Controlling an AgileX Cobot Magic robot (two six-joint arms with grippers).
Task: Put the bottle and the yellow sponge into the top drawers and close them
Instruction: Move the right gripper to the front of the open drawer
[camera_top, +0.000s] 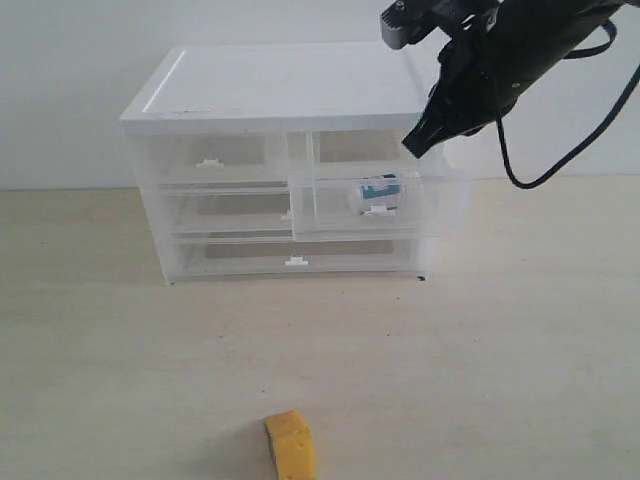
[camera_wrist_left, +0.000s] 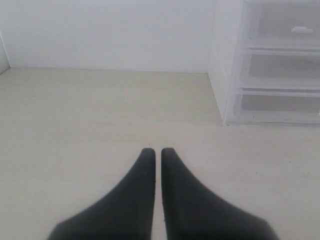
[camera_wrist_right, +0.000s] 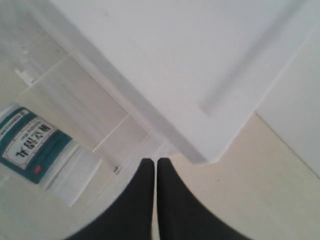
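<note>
The bottle (camera_top: 378, 191) lies on its side inside the right top drawer (camera_top: 330, 208), which is pulled out of the white-topped cabinet (camera_top: 290, 85). In the right wrist view the bottle (camera_wrist_right: 35, 147) shows its teal label through the clear plastic. My right gripper (camera_top: 412, 149) hangs shut and empty just above the back right of that open drawer, near the cabinet's top corner (camera_wrist_right: 200, 145); its fingertips (camera_wrist_right: 156, 161) touch. The left top drawer (camera_top: 215, 157) is pushed in. The yellow sponge (camera_top: 290, 446) lies on the table at the front. My left gripper (camera_wrist_left: 156, 150) is shut and empty, over bare table.
Two full-width drawers (camera_top: 295, 255) below are pushed in. The left wrist view shows the cabinet's left side (camera_wrist_left: 272, 65) ahead and a white wall behind. A black cable (camera_top: 520, 175) hangs from the right arm beside the cabinet.
</note>
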